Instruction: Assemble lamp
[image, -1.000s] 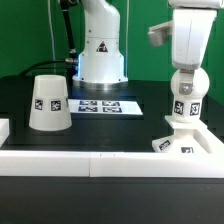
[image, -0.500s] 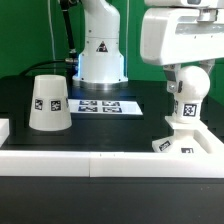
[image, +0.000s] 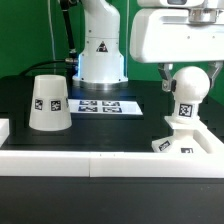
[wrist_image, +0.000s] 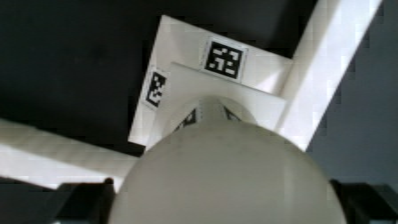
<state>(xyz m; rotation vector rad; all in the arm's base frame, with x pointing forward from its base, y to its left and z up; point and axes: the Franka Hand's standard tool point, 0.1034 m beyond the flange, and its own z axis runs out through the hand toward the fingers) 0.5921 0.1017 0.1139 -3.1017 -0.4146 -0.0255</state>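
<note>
At the exterior view's right, the bulb (image: 186, 97) stands upright on the lamp base (image: 187, 146), stem down. I can't judge whether it is fully seated. The hand (image: 186, 76) sits right over the bulb's top; it is clenched on the bulb. In the wrist view the bulb (wrist_image: 222, 170) looms large over the tagged base (wrist_image: 217, 60). The shade (image: 48, 103) stands on the table (image: 110, 130), well apart, not yet fitted. My read: bulb step nearly done, shade left.
</note>
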